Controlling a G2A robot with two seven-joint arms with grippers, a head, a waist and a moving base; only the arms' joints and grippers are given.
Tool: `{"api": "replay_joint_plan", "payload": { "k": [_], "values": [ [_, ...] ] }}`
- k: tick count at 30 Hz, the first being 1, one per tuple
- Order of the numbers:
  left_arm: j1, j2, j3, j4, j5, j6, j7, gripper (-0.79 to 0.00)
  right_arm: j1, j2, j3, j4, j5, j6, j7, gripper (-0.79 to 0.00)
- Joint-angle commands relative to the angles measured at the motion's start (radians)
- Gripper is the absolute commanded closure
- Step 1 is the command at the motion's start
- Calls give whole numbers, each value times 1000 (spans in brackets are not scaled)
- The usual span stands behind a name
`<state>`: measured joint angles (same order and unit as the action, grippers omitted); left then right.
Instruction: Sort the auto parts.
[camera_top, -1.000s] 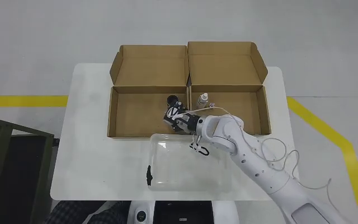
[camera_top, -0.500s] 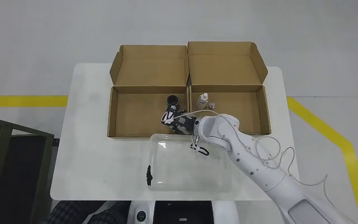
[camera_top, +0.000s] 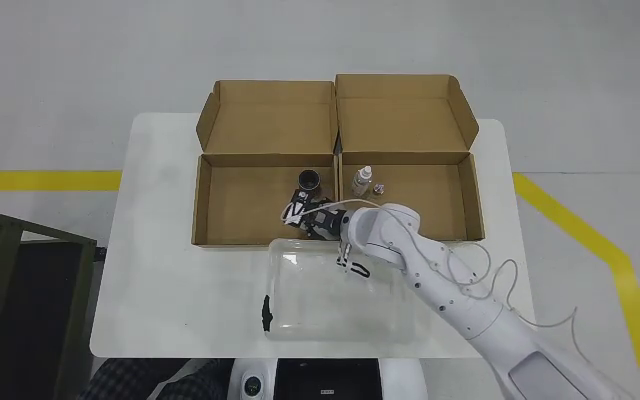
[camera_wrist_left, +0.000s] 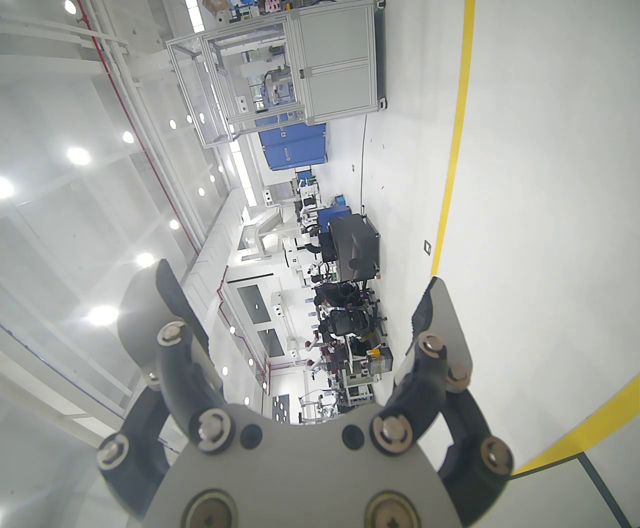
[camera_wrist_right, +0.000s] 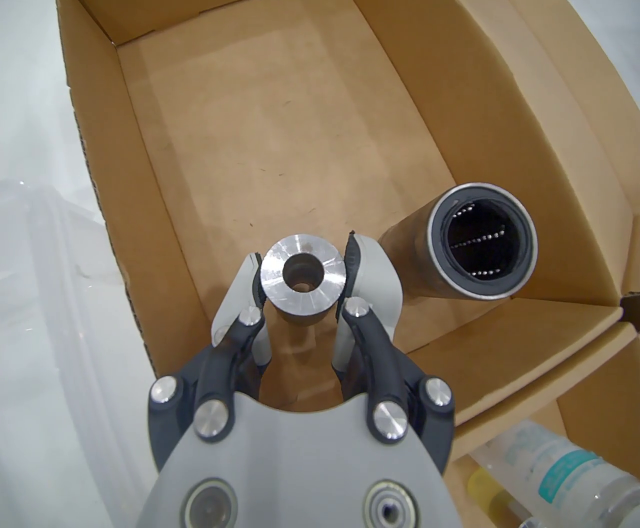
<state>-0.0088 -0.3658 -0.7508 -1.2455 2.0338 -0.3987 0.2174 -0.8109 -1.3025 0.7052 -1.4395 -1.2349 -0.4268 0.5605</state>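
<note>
Right gripper: fingers clamped on either side of a short metal bushing, bored end facing the wrist camera.
Bushing position: inside the left cardboard box, towards its corner next to the right box and the tray.
Beside it: a dark linear bearing, just beside one finger, by the wall shared with the right cardboard box.
Right box: holds a small bottle.
Clear tray: in front of the boxes, empty, with a small black piece on its left edge.
Left gripper: fingers apart, nothing between them.
</note>
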Motion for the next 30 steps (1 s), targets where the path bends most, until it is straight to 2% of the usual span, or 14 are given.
{"api": "replay_joint_plan", "payload": {
  "k": [1,5,9,21,30],
  "values": [
    [0,0,0,0,0,0,0,-785,1,-2,0,4,-3,-1,2,-231],
    [0,0,0,0,0,0,0,-785,2,-6,2,10,-8,0,0,-299],
    [0,0,0,0,0,0,0,-785,-2,-10,5,11,-13,-2,-1,-323],
    [0,0,0,0,0,0,0,-785,-46,-1,62,-93,8,-31,-31,-311],
    [0,0,0,0,0,0,0,-785,-174,30,182,-255,30,-34,-127,-323]
  ]
}}
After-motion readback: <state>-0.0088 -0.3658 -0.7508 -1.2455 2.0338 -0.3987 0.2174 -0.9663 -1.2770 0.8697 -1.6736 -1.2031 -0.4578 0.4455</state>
